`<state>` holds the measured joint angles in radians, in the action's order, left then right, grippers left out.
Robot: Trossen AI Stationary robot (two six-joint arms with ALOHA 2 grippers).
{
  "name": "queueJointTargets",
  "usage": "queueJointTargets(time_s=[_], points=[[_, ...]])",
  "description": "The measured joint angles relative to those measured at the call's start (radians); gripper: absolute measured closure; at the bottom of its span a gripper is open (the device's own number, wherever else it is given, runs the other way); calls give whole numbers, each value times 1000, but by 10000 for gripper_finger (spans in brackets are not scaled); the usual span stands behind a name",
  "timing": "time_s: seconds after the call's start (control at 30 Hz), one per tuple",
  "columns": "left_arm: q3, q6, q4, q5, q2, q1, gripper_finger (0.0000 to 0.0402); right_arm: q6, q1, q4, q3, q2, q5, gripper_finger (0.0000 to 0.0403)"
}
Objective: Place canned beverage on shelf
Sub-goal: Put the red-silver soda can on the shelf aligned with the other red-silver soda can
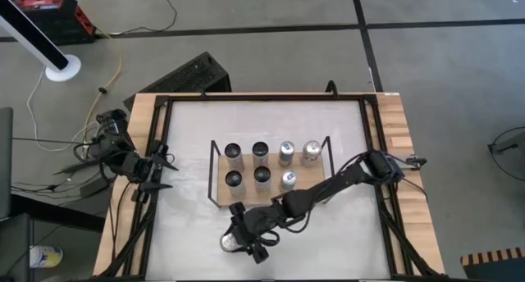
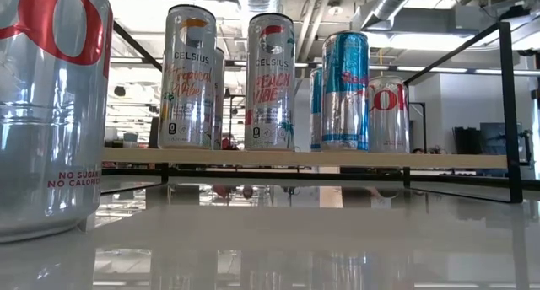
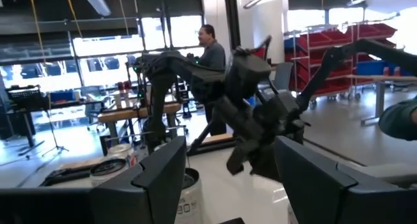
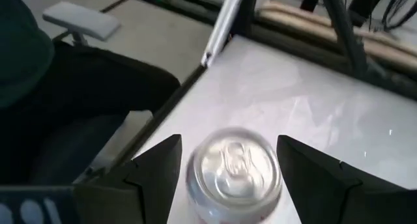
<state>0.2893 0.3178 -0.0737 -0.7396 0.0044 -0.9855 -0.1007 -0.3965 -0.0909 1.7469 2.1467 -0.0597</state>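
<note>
Straddling upright can (image 4: 233, 172), right claw (image 1: 246, 243) open, contact unclear; left claw (image 1: 162, 172) open, empty.

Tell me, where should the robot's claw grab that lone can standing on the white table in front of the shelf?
Around its round side wall just below the rim, coming down at a slant from the side. The can stands upright with its lid facing up, and the right gripper hangs over it, open, one finger on either side, so closing there would probably pinch it squarely.
</note>
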Motion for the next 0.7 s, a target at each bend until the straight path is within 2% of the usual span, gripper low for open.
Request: queueJointTargets(time_s=[0.37,0.7], points=[[0,-31,10,2,0,0,182,15,6,-5,-1,2,2,122],[0,-37,16,0,0,0,182,22,14,-15,-1,2,7,53]])
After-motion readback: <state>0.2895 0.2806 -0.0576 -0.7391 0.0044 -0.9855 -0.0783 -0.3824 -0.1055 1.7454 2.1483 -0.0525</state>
